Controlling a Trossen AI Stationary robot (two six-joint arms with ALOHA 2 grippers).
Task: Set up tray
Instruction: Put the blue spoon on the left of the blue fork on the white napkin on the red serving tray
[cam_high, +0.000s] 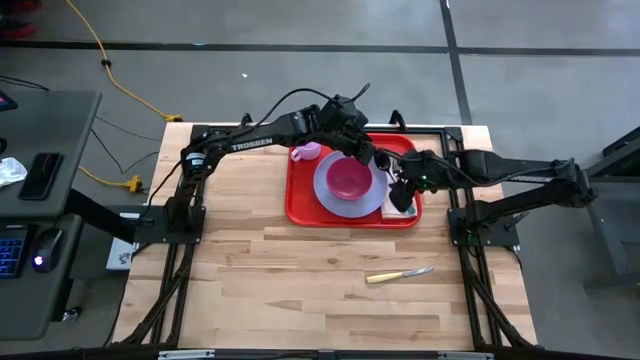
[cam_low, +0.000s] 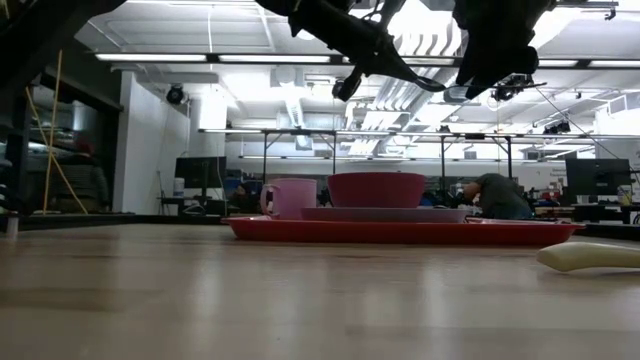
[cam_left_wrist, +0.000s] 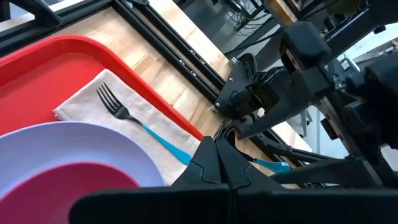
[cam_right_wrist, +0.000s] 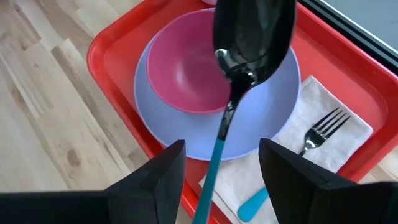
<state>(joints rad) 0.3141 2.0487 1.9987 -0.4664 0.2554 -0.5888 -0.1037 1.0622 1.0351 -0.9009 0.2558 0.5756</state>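
The right gripper (cam_right_wrist: 222, 147) hangs over the right side of the tray (cam_high: 297, 200) with its fingers partly open. A blue-handled spoon (cam_right_wrist: 255, 37), held by the left gripper, has its handle between them, not yet clamped by the right, so it may drop crooked onto the plate (cam_high: 325, 192) or the fork (cam_right_wrist: 320, 129) instead of the napkin (cam_right_wrist: 292, 163). The left gripper (cam_left_wrist: 217, 155), fully closed and holding the spoon by its bowl end, hovers close by and could be bumped. The tray lies flat at the table's far middle, bright red with a raised rim.

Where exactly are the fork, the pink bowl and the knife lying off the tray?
fork (cam_left_wrist: 115, 106): left wrist view, on its neck below the tines.
pink bowl (cam_right_wrist: 186, 68): right wrist view, inside its hollow.
knife (cam_high: 385, 277): high view, on its pale handle.
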